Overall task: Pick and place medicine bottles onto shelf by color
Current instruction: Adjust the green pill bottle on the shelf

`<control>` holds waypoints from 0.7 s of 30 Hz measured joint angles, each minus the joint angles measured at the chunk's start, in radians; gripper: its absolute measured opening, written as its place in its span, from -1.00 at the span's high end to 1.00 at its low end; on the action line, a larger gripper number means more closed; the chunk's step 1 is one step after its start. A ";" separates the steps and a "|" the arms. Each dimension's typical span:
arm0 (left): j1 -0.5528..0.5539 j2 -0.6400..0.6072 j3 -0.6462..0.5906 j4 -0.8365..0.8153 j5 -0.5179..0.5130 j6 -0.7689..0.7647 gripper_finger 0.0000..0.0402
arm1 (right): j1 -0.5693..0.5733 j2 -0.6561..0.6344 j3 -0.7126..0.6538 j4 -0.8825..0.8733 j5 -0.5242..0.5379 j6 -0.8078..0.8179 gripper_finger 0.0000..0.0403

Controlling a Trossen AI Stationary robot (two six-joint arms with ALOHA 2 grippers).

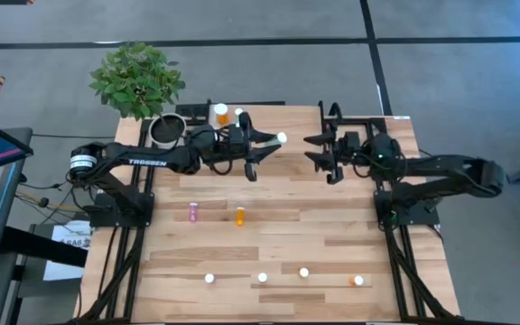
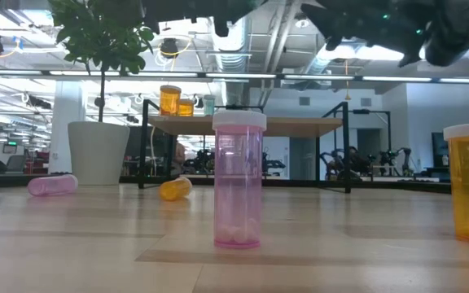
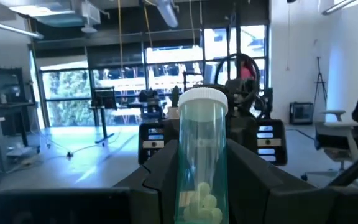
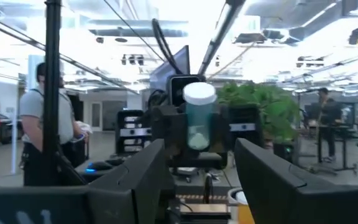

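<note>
Teal bottle held in mid-air between the two arms, above the shelf end of the table.

The teal bottle (image 3: 201,162), white cap up and pills at its base, is pinched at a tilt between the left gripper (image 1: 258,144) fingers over the shelf (image 2: 243,124), where orange bottles (image 2: 169,99) already stand near its left end. The right gripper (image 1: 319,149) faces it close by, jaws spread and empty. If this is a handover, a mistimed release or a bump between the fingers could drop the bottle onto the shelf and topple those standing. Other bottles, pink (image 1: 193,211) and orange (image 1: 239,216), lie mid-table; more stand along the near edge.
</note>
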 joint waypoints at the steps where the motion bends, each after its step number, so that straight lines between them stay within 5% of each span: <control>1: -0.003 0.000 -0.001 -0.005 0.000 0.002 0.49 | 0.004 0.027 0.003 0.029 0.000 0.001 -0.11; 11: -0.008 0.000 -0.001 -0.039 0.003 0.008 0.49 | 0.022 0.262 0.165 0.074 0.002 0.061 -0.42; 21: -0.010 -0.003 -0.001 -0.080 0.012 0.008 0.49 | 0.046 0.369 0.269 0.077 -0.030 0.052 -0.47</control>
